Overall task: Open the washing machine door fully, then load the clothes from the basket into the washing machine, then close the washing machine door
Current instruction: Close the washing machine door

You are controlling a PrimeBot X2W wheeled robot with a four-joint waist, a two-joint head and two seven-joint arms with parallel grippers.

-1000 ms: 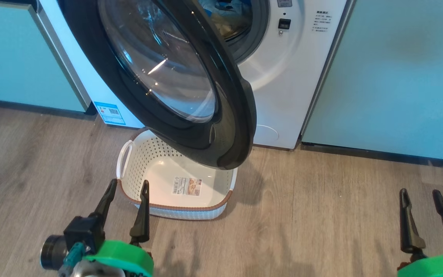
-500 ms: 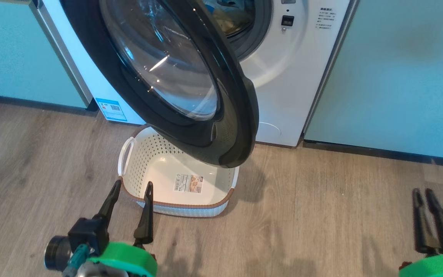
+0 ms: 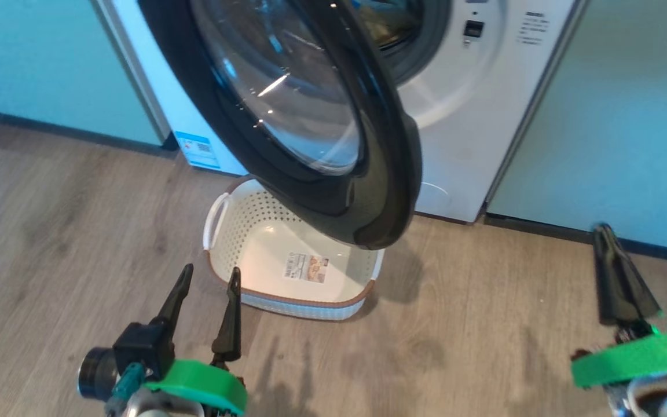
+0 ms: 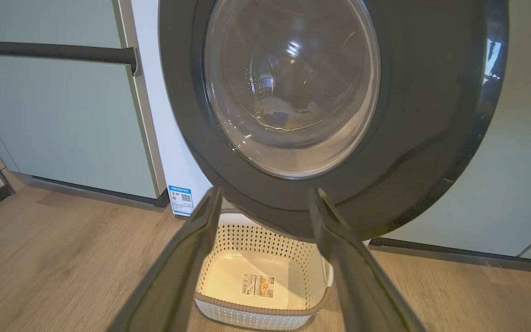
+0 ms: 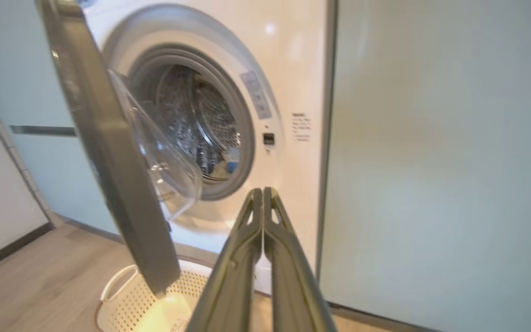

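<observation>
- Washing machine door (image 3: pixel 287 110): swung out from the front and hinged on my left. I see its black rim nearly edge-on in the right wrist view.
- Washing machine (image 3: pixel 466 133): white front, grey drum ring exposed, set between pale green cabinet panels (image 3: pixel 629 116).
- Clothes (image 4: pixel 286 113): pale fabric with a bit of blue, lying in the drum; I see it through the door glass in the left wrist view. Too blurred for me to count pieces.
- Basket (image 3: pixel 246 226): on the wooden floor (image 3: pixel 484 324) just in front of the machine. Its far end sits under the door's lower edge, and the paper label (image 3: pixel 307 267) shows on its bare bottom.
- Left gripper (image 3: pixel 211 269): fingers spread apart and gripping nothing. It hovers just beside the basket's near left corner; I can't tell if it touches.
- Right gripper (image 3: pixel 604 231): fingers pressed together with nothing between them. It hangs over the floor well to the right of the basket, pointing toward the machine front and the right cabinet panel.
</observation>
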